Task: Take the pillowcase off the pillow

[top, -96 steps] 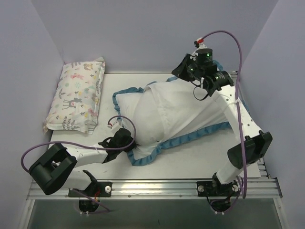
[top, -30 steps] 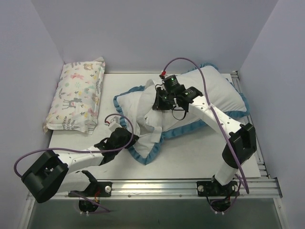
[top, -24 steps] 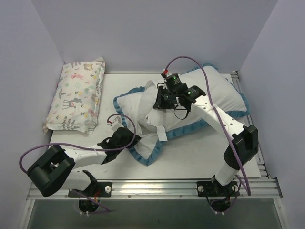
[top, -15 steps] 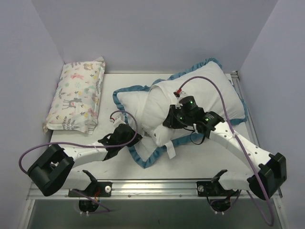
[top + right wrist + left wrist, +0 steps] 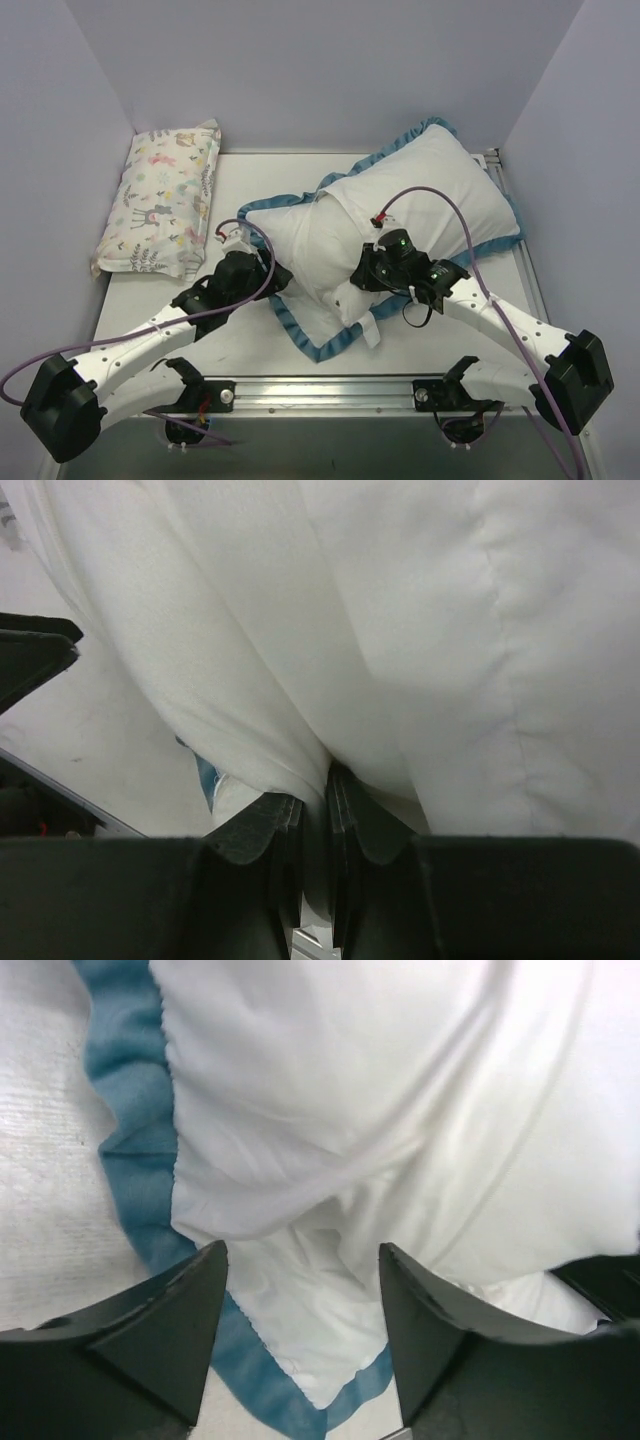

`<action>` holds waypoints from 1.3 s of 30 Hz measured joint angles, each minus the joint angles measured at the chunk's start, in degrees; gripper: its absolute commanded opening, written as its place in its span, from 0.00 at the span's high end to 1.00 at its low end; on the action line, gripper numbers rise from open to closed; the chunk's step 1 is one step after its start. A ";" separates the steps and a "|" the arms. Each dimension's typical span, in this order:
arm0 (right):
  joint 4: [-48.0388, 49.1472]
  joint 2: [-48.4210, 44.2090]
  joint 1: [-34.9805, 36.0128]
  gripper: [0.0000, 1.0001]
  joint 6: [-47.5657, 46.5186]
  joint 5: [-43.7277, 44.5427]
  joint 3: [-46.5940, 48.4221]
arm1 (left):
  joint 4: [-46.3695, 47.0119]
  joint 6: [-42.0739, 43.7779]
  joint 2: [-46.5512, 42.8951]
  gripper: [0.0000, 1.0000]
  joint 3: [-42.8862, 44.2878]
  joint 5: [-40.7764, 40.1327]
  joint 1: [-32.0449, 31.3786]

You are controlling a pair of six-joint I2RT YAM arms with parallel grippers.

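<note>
The pillowcase [image 5: 440,190] lies diagonally across the table, white side up, ringed by its teal ruffle [image 5: 300,335]. A puffy white corner with a small tab, which I take for the pillow [image 5: 345,298], sticks out over the near ruffle. My right gripper [image 5: 367,280] is shut on a thin fold of this white fabric [image 5: 290,750], pinched between its pads [image 5: 313,820]. My left gripper [image 5: 258,275] hangs open over the case's near-left edge. Only white cloth and the ruffle [image 5: 125,1110] lie below its spread fingers [image 5: 300,1330].
A pastel animal-print pillow [image 5: 165,200] lies along the left wall at the back. Purple walls close in the table [image 5: 240,170] on three sides. A metal rail [image 5: 330,385] runs along the near edge by the arm bases.
The right gripper has dragged its white fold from the middle of the case towards the near edge. The left gripper has opened, let go of the near corner and shifted back.
</note>
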 measured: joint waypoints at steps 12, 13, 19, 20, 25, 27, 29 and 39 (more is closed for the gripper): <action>-1.29 1.99 2.56 1.00 -1.33 4.61 2.43 | -3.26 10.43 11.04 0.23 16.35 -3.28 -1.46; -1.60 1.99 2.69 1.00 -1.36 4.85 2.67 | -3.26 11.06 12.44 0.39 17.51 -3.54 -1.46; -3.58 1.09 2.82 1.00 -1.86 7.17 3.50 | -5.75 12.26 17.57 0.94 21.07 -5.68 1.31; -3.91 0.50 2.71 1.00 -2.01 7.45 3.50 | -5.99 12.04 17.53 1.00 20.87 -5.66 2.86; -4.55 -3.69 0.24 1.00 -2.27 7.50 3.48 | -6.32 9.49 17.70 1.00 19.06 -5.40 8.98; -5.29 -5.84 -1.29 1.00 -2.38 7.02 3.41 | -5.92 8.00 18.47 1.00 18.60 -5.16 10.49; -6.58 -8.26 -2.75 1.00 -2.60 6.78 3.39 | -4.98 6.64 20.06 1.00 18.25 -4.35 12.17; -13.38 -15.17 -5.62 1.00 -3.50 4.94 3.78 | 5.75 4.31 33.31 0.82 17.84 5.86 17.05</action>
